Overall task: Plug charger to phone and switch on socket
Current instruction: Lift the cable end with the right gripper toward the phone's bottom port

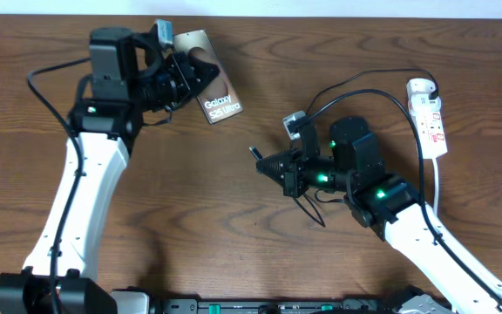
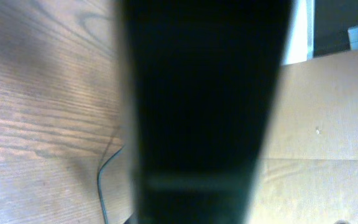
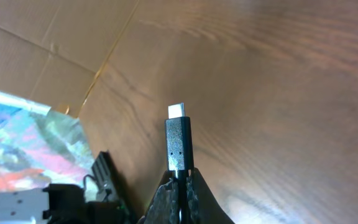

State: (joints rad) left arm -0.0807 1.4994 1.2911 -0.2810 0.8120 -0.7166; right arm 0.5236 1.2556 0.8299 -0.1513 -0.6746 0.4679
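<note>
The bronze-brown phone (image 1: 214, 92), lettered "Galaxy S25 Ultra", is held tilted above the table's back left, and my left gripper (image 1: 192, 74) is shut on its upper end. Up close it fills the left wrist view as a dark blurred slab (image 2: 204, 112) that hides the fingers. My right gripper (image 1: 267, 163) sits mid-table, shut on the charger (image 1: 254, 152) just behind its connector. The connector (image 3: 178, 140) points away from the fingers (image 3: 166, 199), silver tip outward. The black cable arcs back to the white socket (image 1: 430, 118) at the right. A gap of bare table separates connector and phone.
A thick white cord (image 1: 438, 187) runs from the socket toward the front right. A loop of black cable (image 1: 314, 208) lies under the right arm. Tan cardboard (image 3: 36, 50) and a colourful sheet (image 3: 17, 143) show beyond the table edge.
</note>
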